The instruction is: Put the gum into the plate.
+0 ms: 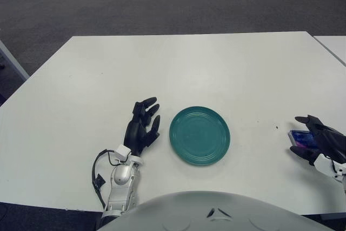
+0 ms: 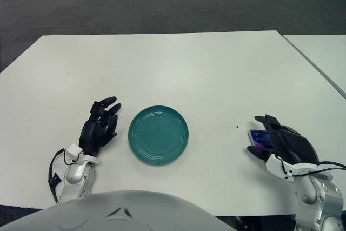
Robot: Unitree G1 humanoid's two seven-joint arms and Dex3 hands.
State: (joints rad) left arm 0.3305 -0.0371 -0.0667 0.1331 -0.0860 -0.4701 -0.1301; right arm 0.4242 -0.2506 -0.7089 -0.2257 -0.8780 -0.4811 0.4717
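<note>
The gum (image 2: 260, 139), a small blue and purple pack, lies on the white table (image 2: 173, 68) at the right, well to the right of the plate. My right hand (image 2: 281, 142) is at the pack from its right side, with one finger above it and the thumb below it, spread and not closed on it; the palm hides the pack's right end. The teal plate (image 2: 158, 134) sits empty on the table near the front middle. My left hand (image 2: 100, 125) shows just left of the plate, fingers relaxed and holding nothing.
The edge of a second white table (image 2: 319, 58) shows at the far right, across a narrow gap. Grey carpet floor lies beyond the far table edge. My own body (image 2: 124, 212) fills the bottom of the view.
</note>
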